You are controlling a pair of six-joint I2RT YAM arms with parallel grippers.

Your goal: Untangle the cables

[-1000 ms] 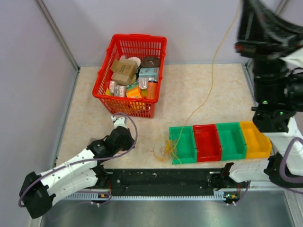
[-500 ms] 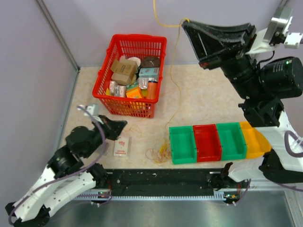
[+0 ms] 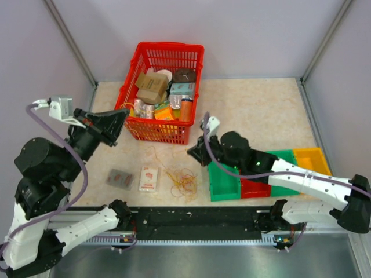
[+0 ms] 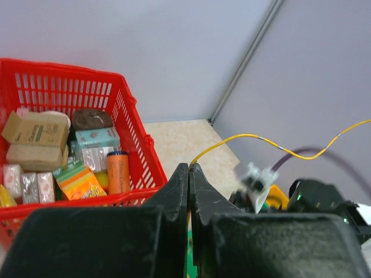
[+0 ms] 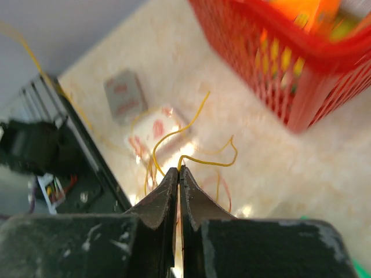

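The cables [image 3: 181,179] lie as a loose tangle of thin yellow, orange and red loops on the table in front of the red basket. My left gripper [image 3: 124,114] is raised beside the basket's left front corner. In the left wrist view it [image 4: 189,166] is shut on a yellow wire [image 4: 249,136] that arcs off to the right. My right gripper [image 3: 191,152] is low, just right of the tangle. In the right wrist view it [image 5: 178,169] is shut on a yellow wire [image 5: 208,163] that loops over the table.
A red basket [image 3: 152,132] full of packaged goods stands at the back. Green [image 3: 223,180], red [image 3: 250,188] and yellow [image 3: 313,157] bins sit at the front right, partly under my right arm. Two small packets [image 3: 120,178] [image 3: 149,178] lie left of the tangle.
My right arm has swung down from high up to low beside the bins. My left arm has risen towards the basket. The tangle has shifted left and a second packet now shows.
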